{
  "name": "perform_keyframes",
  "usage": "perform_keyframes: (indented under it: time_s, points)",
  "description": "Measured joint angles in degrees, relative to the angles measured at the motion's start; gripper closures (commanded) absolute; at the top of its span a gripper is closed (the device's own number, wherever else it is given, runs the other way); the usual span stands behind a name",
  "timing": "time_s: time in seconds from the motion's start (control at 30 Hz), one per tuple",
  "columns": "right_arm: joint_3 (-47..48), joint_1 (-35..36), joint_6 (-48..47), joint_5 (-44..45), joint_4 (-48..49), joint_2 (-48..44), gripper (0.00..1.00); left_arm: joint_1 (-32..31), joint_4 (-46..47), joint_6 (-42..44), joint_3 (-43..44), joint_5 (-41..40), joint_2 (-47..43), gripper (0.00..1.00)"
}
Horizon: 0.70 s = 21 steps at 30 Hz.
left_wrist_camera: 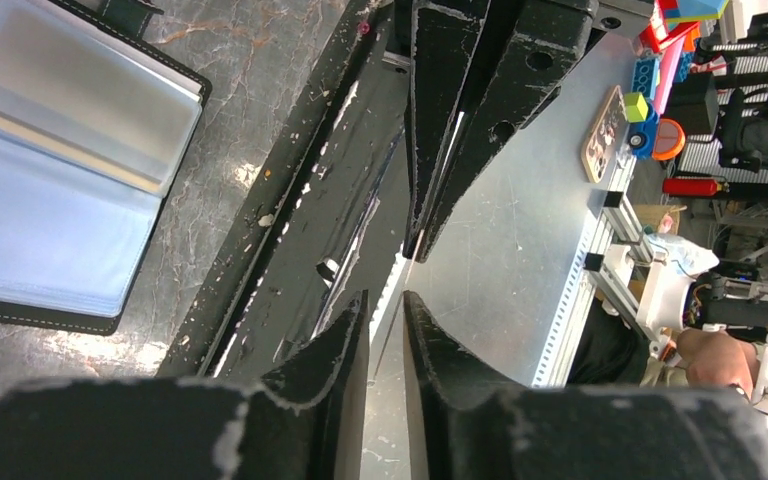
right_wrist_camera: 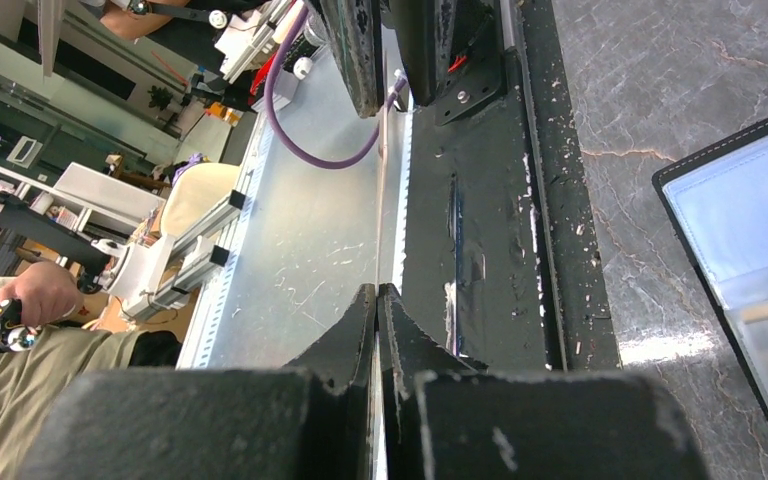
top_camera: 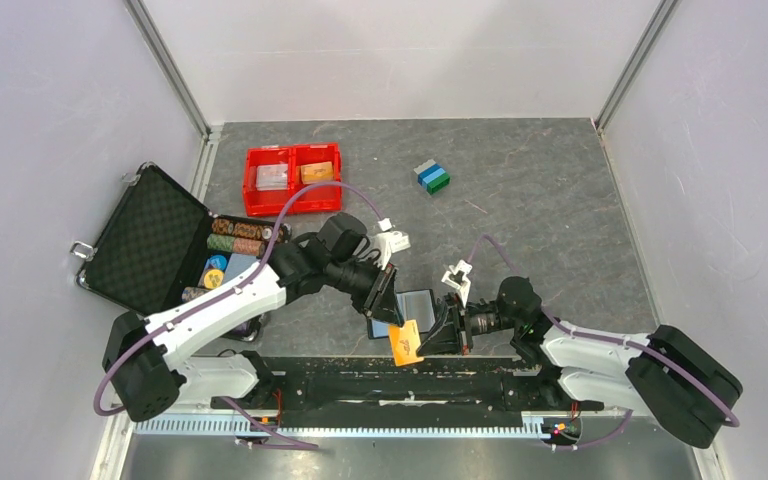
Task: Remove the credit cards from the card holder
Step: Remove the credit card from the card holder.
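Red tray (top_camera: 251,192) holds cards (top_camera: 272,176); right tool (right_wrist_camera: 377,298) pinches an orange card (top_camera: 405,343).

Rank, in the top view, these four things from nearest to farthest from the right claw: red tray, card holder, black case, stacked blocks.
1. card holder, just beyond the right claw, which grips an orange card.
2. stacked blocks, farther back, mid-table.
3. red tray, back left.
4. black case, open at the left edge.
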Motion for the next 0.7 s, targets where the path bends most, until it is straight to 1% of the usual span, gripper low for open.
perform_keyframes:
  time_s: [0.1,0.13,0.27,0.47,0.5,0.53,0.57,0.6,0.63,0.7]
  points:
    - [0.0,0.0,0.4,0.0,0.2,0.6,1.00,0.0,0.0,0.4,0.0,1.0,0.7,0.95]
    - [0.0,0.0,0.5,0.0,0.2,0.8,1.00,0.0,0.0,0.9,0.0,1.6,0.8,0.98]
    - [0.0,0.0,0.8,-0.2,0.3,1.5,1.00,0.0,0.2,1.8,0.0,3.6,0.9,0.98]
    - [0.0,0.0,1.5,-1.0,2.5,2.8,1.00,0.0,0.3,1.9,0.0,5.0,0.9,0.77]
    - [0.1,0.0,1.5,-1.1,2.7,3.0,1.00,0.0,0.3,2.0,0.0,5.0,0.9,0.75]
    - [0.2,0.0,1.7,-1.1,3.0,3.2,1.00,0.0,0.3,2.0,0.0,5.0,1.0,0.76]
    - [0.3,0.0,1.7,-1.1,3.1,3.3,1.00,0.0,0.3,2.0,0.0,5.1,1.2,0.82]
    - [0.4,0.0,1.9,-1.2,3.3,3.4,1.00,0.0,0.2,2.0,0.1,5.1,1.4,0.93]
    - [0.5,0.0,2.0,-1.2,3.5,3.5,1.00,0.0,0.1,2.1,0.2,5.1,1.9,0.97]
    - [0.6,0.0,2.1,-1.3,3.6,3.6,1.00,0.0,-0.2,2.5,0.6,5.3,3.0,0.98]
